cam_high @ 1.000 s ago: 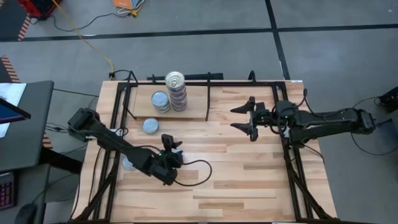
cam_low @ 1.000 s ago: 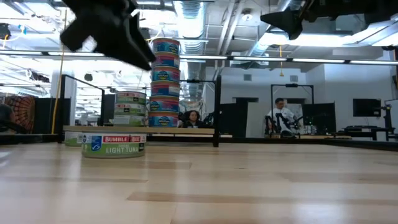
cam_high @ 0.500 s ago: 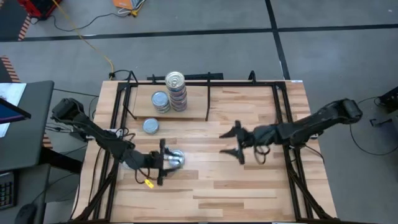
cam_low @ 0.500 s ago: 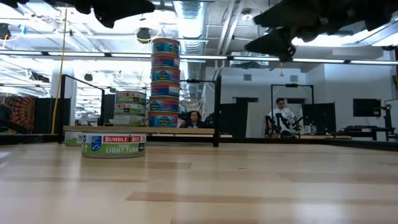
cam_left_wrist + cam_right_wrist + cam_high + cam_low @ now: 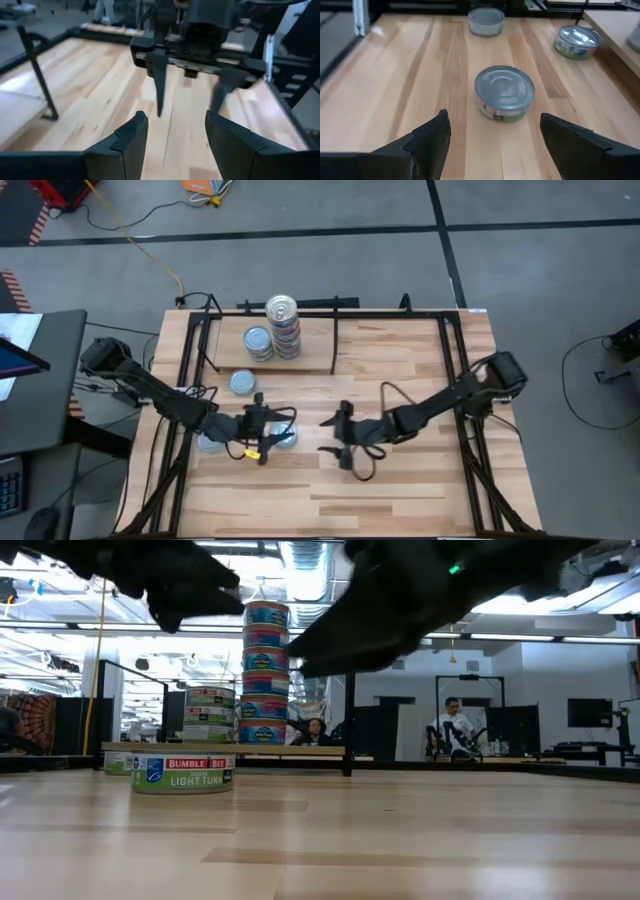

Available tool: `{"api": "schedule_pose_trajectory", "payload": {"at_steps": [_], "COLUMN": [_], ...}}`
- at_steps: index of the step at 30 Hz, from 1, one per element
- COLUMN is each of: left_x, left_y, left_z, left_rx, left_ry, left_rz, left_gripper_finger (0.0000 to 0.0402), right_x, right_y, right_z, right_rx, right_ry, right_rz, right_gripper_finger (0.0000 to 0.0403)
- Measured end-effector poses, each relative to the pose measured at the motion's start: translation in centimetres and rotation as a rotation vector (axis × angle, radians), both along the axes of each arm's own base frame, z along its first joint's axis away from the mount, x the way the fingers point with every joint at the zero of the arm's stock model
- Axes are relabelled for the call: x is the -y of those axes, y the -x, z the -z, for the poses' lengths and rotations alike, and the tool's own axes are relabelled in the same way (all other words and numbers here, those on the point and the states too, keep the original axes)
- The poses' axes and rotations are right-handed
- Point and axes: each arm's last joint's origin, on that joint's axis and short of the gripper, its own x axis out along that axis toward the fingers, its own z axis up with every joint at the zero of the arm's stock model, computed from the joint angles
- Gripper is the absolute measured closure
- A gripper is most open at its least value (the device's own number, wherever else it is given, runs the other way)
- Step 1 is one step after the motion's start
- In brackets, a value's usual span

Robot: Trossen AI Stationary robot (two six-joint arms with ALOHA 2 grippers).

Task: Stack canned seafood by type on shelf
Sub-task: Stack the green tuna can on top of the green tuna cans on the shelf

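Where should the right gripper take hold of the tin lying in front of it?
Grip the tin on its low round side wall, right gripper coming down from above with one finger on each side. It lies flat, top up, with bare table around it.

Tabletop (image 5: pixel 420 75): light butcher-block wood, smooth, low satin sheen. Shelf (image 5: pixel 310 340): same pale wood plank, thin black metal frame, matt. Nearest tin (image 5: pixel 504 93): metal, dull grey brushed-looking lid, printed paper label round side. Farther tin (image 5: pixel 578 42): shinier lid, bright glare. Tall stack (image 5: pixel 265 673): glossy printed labels. Right gripper (image 5: pixel 492 145) fingers: matt black, probably plastic. Left gripper (image 5: pixel 176 137): same matt black finish.
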Motion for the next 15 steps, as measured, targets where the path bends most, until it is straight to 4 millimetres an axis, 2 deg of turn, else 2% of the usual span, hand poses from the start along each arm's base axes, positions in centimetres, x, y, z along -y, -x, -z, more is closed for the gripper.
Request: {"api": "schedule_pose_trajectory", "payload": {"at_steps": [4, 8, 15], "left_x": [-0.3, -0.6, -1.2], "left_y": [0.0, 0.2, 1.3], "left_z": [0.6, 1.1, 0.5], "left_rx": [-0.061, -0.117, -0.156], "left_ry": [-0.014, -0.087, -0.105], "left_rz": [0.008, -0.032, -0.069], "left_gripper_finger": [0.0210, 0.0210, 0.0210], "right_x": [0.0, 0.8, 2.2], "right_y": [-3.0, -5.6, -7.7], "right_z": [1.3, 2.2, 4.2], "right_rx": [-0.019, -0.023, -0.055], "right_ry": [0.064, 0.088, 0.079], "right_rz": [-0.003, 0.018, 0.031], "right_gripper_finger": [0.0072, 0.0072, 0.0072]}}
